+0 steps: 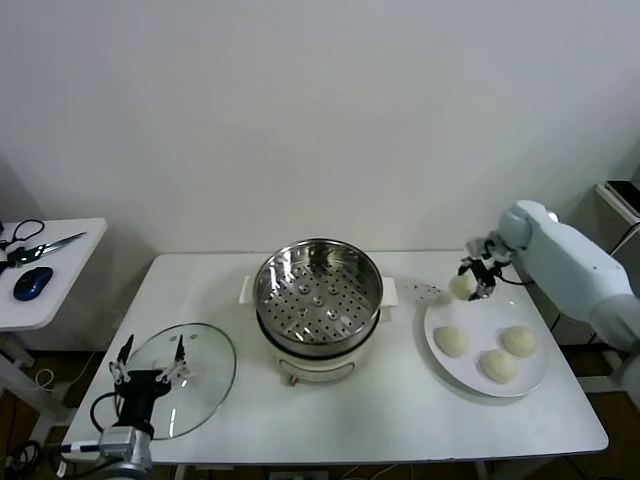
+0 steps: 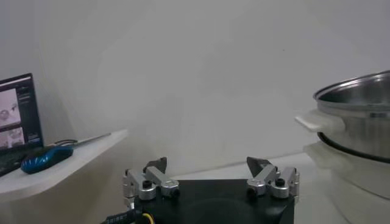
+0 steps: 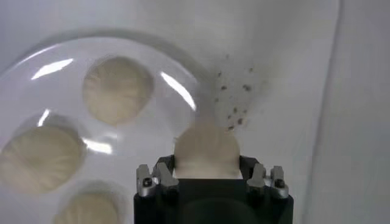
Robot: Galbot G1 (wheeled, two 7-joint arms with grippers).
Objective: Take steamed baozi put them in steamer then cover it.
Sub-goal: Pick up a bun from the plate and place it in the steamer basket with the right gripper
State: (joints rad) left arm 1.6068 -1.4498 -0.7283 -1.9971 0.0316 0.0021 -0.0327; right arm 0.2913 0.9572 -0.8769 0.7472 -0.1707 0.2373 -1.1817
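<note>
Beside the steamer [image 1: 318, 297], off to its right, the right gripper [image 1: 472, 279] is holding one baozi [image 1: 462, 286] clamped between its jaws, lifted above the far rim of the white plate [image 1: 533, 375], where three more buns [image 1: 451, 340] are sitting; the steamer's perforated basket is standing empty, and the glass cover [image 1: 205, 382] is lying flat on the table to the steamer's left, with the left gripper [image 1: 150, 366] waiting over it, jaws wide apart. Seen from the left wrist, those open jaws are framing nothing, and the steamer's steel wall and white side handle [image 2: 317, 122] are showing well off beyond them. Over the plate, the right wrist view is showing the bun [image 3: 206, 151] pinched at the fingertips, with the other buns [image 3: 117, 89] resting on the plate below and a scatter of dark specks [image 3: 234, 103] on the table nearby. Since the dough is soft and smooth, it could, I judge, be squeezing out or slipping during the carry toward the steamer, or be catching on the steel rim if the arm is travelling too low.
</note>
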